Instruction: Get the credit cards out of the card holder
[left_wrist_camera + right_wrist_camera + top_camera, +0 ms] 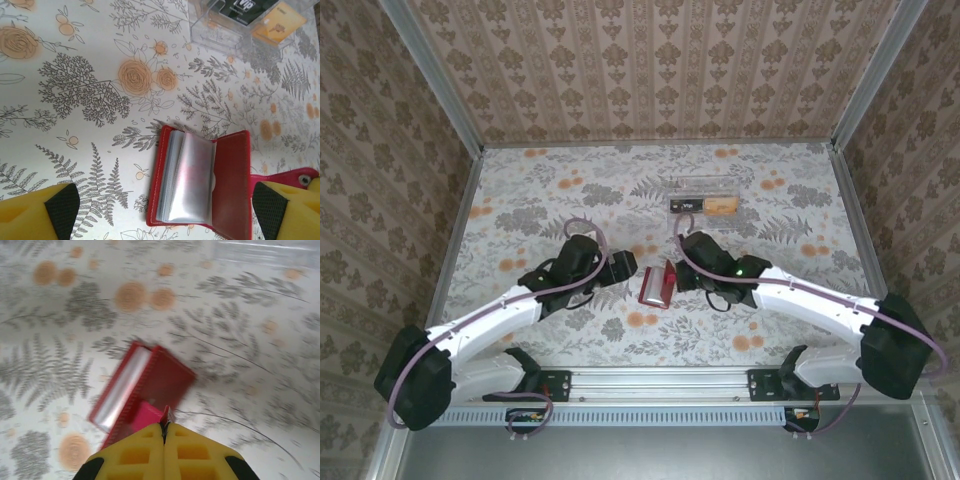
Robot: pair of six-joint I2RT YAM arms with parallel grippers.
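Note:
The red card holder [654, 286] hangs open above the floral table between my two grippers. In the left wrist view the card holder [231, 185] shows a stack of clear plastic sleeves [187, 180] standing up from its spine, and its closing tab [302, 178] with a snap sticks out to the right. My left gripper [165, 215] is open, its yellow fingers [60, 210] wide apart around the holder without touching it. My right gripper [164, 426] is shut on the closing tab, and the holder [165, 377] hangs blurred in front of it. No card can be made out in the sleeves.
A clear plastic box [701, 205] holding a black card and an orange card stands at the back of the table, also seen as the box [245, 22] in the left wrist view. Patterned walls ring the table. Free surface lies to the left and right of the arms.

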